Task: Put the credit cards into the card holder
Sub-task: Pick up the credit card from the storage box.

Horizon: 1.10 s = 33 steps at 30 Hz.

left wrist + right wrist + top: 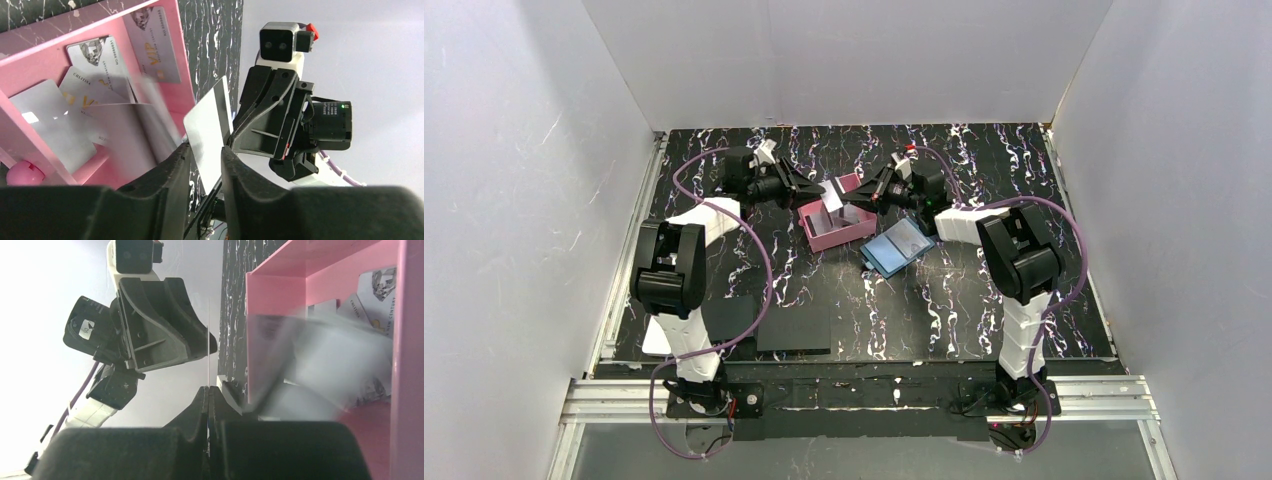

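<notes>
Action sits upper middle of the top view, over the pink box on the table [964,320]: we see the right gripper [207,390] clamped on a white credit card [207,131], the left gripper [205,154] slack either side of it. Several more credit cards [52,125] lie inside the box

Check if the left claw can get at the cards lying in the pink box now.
Probably not yet: a white card, pinched by the right claw, stands between the parted fingers of the left claw. The box is open-topped and right beside it, so likely yes once that card clears.
</notes>
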{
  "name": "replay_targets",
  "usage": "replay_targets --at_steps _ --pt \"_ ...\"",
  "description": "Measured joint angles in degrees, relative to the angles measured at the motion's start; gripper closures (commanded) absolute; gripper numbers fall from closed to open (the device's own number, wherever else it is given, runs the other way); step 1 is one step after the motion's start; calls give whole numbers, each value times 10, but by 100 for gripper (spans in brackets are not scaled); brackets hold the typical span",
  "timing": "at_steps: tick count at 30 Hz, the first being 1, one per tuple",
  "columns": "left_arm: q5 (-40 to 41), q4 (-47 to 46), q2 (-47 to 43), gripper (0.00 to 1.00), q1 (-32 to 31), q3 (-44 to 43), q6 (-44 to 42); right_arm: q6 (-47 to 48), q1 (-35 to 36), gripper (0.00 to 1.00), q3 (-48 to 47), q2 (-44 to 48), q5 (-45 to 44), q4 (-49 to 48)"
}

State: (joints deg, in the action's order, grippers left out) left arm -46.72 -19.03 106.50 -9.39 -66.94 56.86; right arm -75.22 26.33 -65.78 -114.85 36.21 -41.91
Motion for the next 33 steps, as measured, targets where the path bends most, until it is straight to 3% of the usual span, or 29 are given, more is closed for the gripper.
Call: replay_targets --at_steps 7,12,17,21,24,28,31,33 --pt "19 33 2 54 -2 5 -31 35 -7 99 -1 0 -1 20" --pt "34 119 1 48 -2 -22 -81 91 -31 99 -18 3 19 74" --pt "34 186 -29 47 -3 -47 -122 253 -69 99 -28 73 14 271" --pt "30 223 -80 47 -19 -43 -144 433 -96 99 -39 183 -50 464" --pt "32 236 -124 47 -55 -23 -155 526 -102 99 -34 261 -114 556" --pt "69 251 -146 50 -144 -12 -175 599 -101 99 26 338 -173 610" --pt "97 256 -140 51 -204 -12 -183 616 -101 99 66 341 -184 637" --pt "107 255 -126 47 -236 -15 -180 616 -103 99 89 338 -178 648"
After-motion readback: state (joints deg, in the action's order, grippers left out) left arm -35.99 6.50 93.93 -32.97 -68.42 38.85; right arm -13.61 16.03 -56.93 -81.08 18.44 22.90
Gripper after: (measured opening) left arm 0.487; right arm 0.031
